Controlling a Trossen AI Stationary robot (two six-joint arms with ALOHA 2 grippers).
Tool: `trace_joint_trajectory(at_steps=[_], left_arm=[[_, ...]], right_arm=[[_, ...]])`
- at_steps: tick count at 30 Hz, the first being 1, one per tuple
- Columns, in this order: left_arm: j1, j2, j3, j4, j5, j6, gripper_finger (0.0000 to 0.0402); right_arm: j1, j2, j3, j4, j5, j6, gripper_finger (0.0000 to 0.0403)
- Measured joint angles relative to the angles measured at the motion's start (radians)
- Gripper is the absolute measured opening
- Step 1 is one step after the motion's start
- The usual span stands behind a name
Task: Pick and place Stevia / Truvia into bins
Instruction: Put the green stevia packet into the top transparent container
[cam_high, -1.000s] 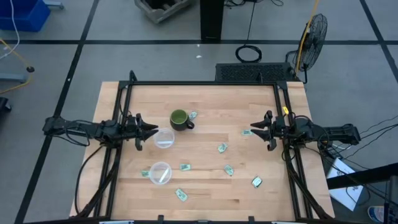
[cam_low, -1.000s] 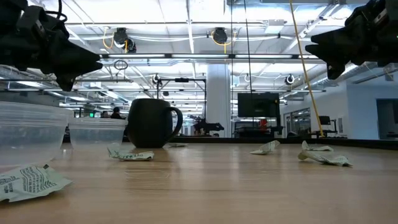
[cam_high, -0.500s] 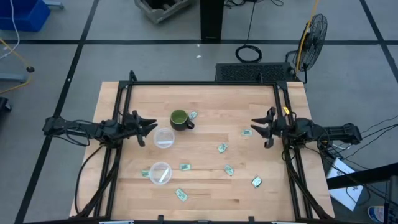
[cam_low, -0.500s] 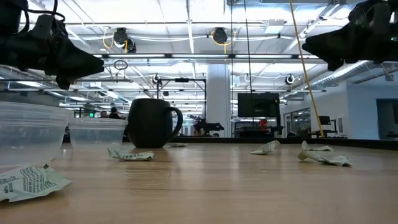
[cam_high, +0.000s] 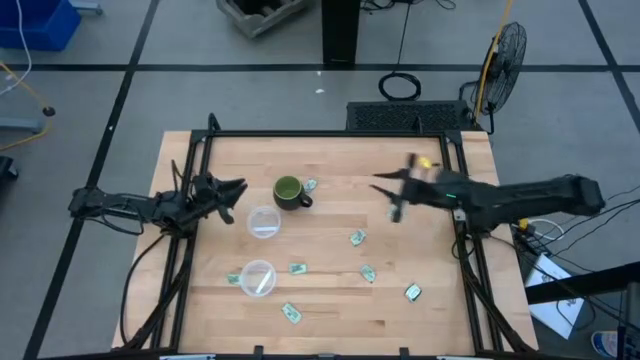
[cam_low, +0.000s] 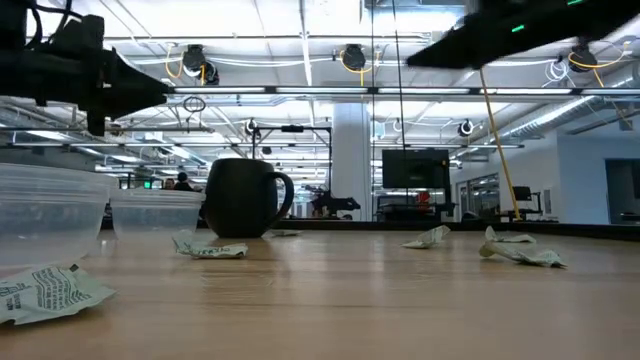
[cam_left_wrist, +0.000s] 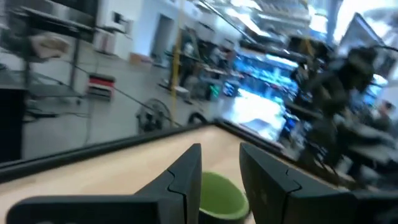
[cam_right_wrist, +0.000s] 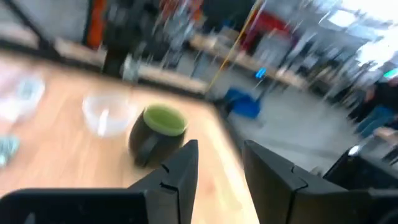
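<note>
Several pale green and white Stevia packets lie flat on the table, among them one (cam_high: 357, 238) near the middle, one (cam_high: 369, 273) nearer me, one (cam_high: 297, 268) and one (cam_high: 291, 313). Two clear cup bins stand upright, one (cam_high: 264, 222) next to the dark green mug (cam_high: 289, 192), the other (cam_high: 258, 278) nearer the near edge. My left gripper (cam_high: 235, 200) hovers open left of the mug, which also shows in its wrist view (cam_left_wrist: 217, 196). My right gripper (cam_high: 385, 198) is open in the air right of the mug, which its wrist view shows too (cam_right_wrist: 155, 134).
A black frame (cam_high: 330, 134) runs along the table's far edge and down both sides. Bare wood lies between the mug and the right arm. More packets (cam_high: 311, 184) lie near the right near corner (cam_high: 413, 292) and just behind the mug.
My right arm has swept fast from the table's right side toward its middle and the mug, rising as it went, and stays open. My left gripper has lifted slightly and edged toward the table's far side. Packets, cups and mug have kept still.
</note>
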Motion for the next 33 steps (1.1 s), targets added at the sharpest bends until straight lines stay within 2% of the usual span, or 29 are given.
trace_joint_trajectory(at_steps=[4,8,11,13,16,18,28,31,33], left_arm=[[0.0,0.0,0.0,0.028,-0.011,-0.003,0.0113],[0.0,0.0,0.0,-0.002,0.02,-0.044,0.0113],[0.0,0.0,0.0,-0.016,0.036,-0.061,0.0113],[0.0,0.0,0.0,-0.026,0.048,-0.062,0.0113],[0.0,0.0,0.0,-0.037,0.049,-0.063,0.0113],[0.0,0.0,0.0,-0.051,0.049,-0.075,0.0113],[0.0,0.0,0.0,-0.096,0.049,-0.143,0.0113],[0.0,0.0,0.0,-0.101,0.049,-0.146,0.0113],[0.0,0.0,0.0,-0.102,0.048,-0.146,0.0113]], right_arm=[[-0.108,0.31,0.119,-0.02,-0.156,0.001,0.0118],[-0.196,0.551,0.211,-0.001,-0.19,0.006,0.0119],[-0.241,0.684,0.244,0.078,-0.195,0.008,0.0123],[-0.267,0.744,0.266,0.139,-0.251,0.008,0.0128],[-0.301,0.816,0.294,0.189,-0.424,0.008,0.0139],[-0.317,0.856,0.321,0.189,-0.482,0.013,0.0147],[-0.329,1.058,0.502,0.19,-0.543,0.121,0.0209],[-0.315,1.052,0.498,0.172,-0.524,0.145,0.0215],[-0.309,1.049,0.503,0.178,-0.476,0.184,0.0214]])
